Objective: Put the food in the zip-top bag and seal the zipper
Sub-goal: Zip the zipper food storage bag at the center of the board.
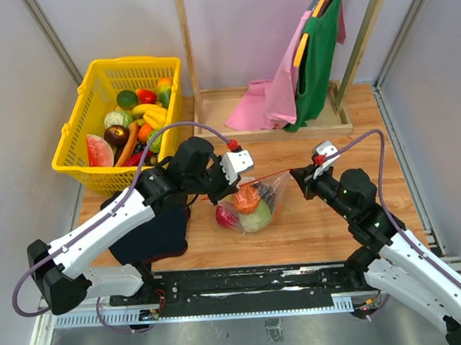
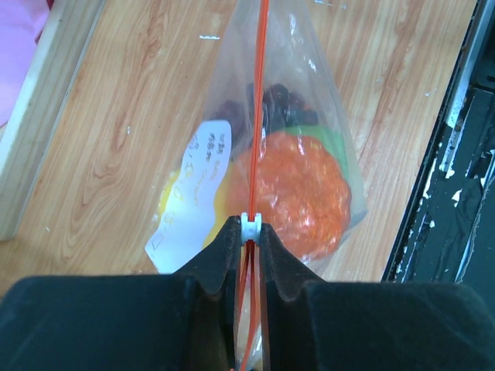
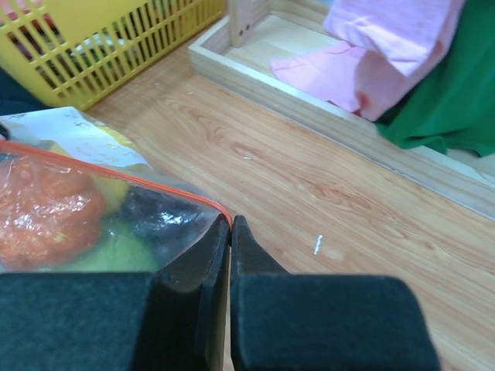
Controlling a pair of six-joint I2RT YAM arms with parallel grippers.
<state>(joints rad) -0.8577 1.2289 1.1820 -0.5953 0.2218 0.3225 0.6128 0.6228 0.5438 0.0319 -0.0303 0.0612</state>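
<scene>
Zipper (image 2: 262, 116) between left fingers (image 2: 219, 263)

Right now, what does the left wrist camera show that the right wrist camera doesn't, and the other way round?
Only the left wrist view shows the white slider tab, pinched at the tips of the left claw, and the black plate beside the wood. Only the right wrist view shows the yellow basket, the green garment and the right claw shut on the zipper at its end. Both show the zip-top bag, its zipper and the orange fruit inside.
</scene>
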